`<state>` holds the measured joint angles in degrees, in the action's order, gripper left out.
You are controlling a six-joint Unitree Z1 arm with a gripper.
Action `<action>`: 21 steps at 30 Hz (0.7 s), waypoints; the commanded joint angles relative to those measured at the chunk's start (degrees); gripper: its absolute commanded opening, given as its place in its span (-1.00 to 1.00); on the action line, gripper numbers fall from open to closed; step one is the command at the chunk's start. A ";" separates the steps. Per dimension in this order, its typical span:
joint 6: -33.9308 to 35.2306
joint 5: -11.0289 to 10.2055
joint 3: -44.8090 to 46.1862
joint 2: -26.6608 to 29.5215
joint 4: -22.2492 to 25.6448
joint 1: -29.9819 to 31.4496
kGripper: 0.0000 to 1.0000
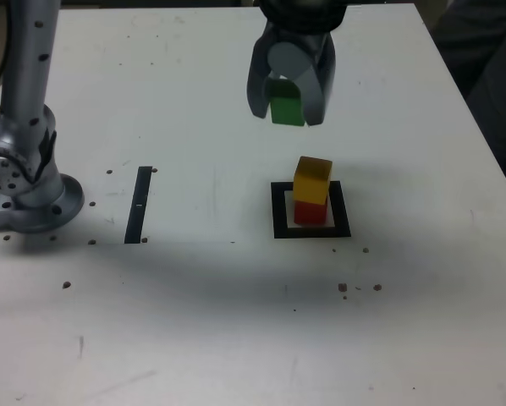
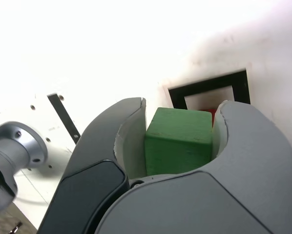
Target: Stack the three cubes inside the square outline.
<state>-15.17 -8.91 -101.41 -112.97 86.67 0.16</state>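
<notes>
Item: gripper. Mine, raised well above the table, both jaws clamped on the green cube. In the wrist view the cube fills the gap between the jaws, its sides pressed against both inner faces.

Item: green cube. Held in the air, clear of everything below.

Item: stack. Yellow cube sits on the red cube, turned slightly askew to it. Both stand inside the outline; the red one rests on the pale centre.

Item: outline. Black border, fully visible around the stack in the exterior view; in the wrist view it shows just past the held cube, with a sliver of red in it.

Item: black strip. Well apart, toward the exterior view's left, near the arm base. Not part of the job.

Relation that matters: the stack lies below my gripper, offset nearer the exterior camera and slightly to that view's right. I judge two of three cubes are placed. Next the green cube must travel over the yellow top, then descend squarely; the skewed yellow cube leaves less margin for a stable seat.
</notes>
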 commanded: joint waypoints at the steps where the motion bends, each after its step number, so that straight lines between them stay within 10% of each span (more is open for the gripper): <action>1: 0.57 0.43 -0.35 0.04 0.22 0.74 -0.28; 21: 5.39 3.90 -3.25 -3.78 0.84 8.00 -0.28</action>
<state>-9.91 -5.09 -104.34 -116.41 87.47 8.00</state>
